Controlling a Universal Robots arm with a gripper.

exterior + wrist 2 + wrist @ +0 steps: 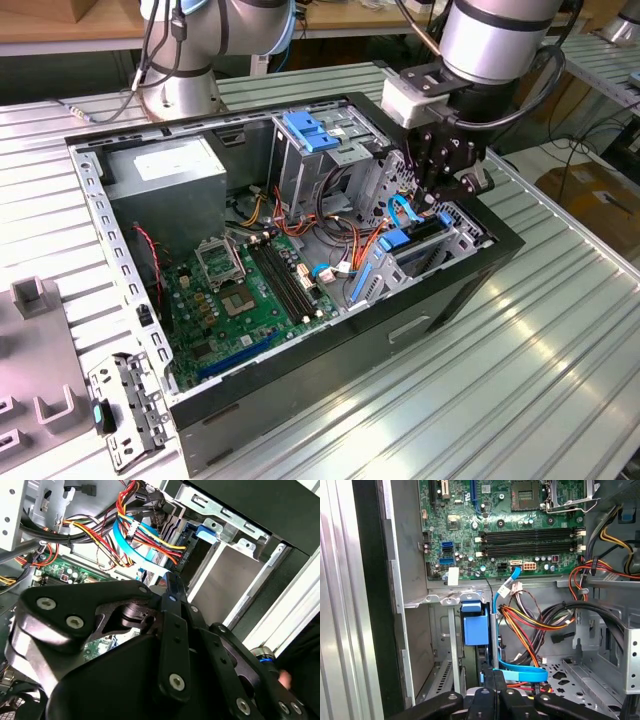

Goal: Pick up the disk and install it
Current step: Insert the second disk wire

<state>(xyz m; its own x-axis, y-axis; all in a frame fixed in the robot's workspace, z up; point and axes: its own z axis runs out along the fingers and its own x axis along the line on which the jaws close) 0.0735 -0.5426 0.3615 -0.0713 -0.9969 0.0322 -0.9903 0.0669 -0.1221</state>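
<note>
1. While I hang over the open case (480, 262), my gripper (447, 192) sits just above the drive cage (455, 238).
2. Fingers (494, 685): pressed together on the disk (474, 627), which stands edge-on in its bay.
3. Step, as I judge: seating. Next calls for straight, even pressure, clear of the cables (520, 672).

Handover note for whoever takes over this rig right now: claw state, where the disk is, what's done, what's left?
Claw: down inside the open computer case, directly over the disk; it is shut, but whether it grips cannot be told.
Disk: on edge in the drive bay at the exterior view's right; its blue carrier shows in the first wrist view.
Done: disk is already in the bay slot.
Left: full seating is not confirmed, and the claw is not yet clear of the case.
</note>
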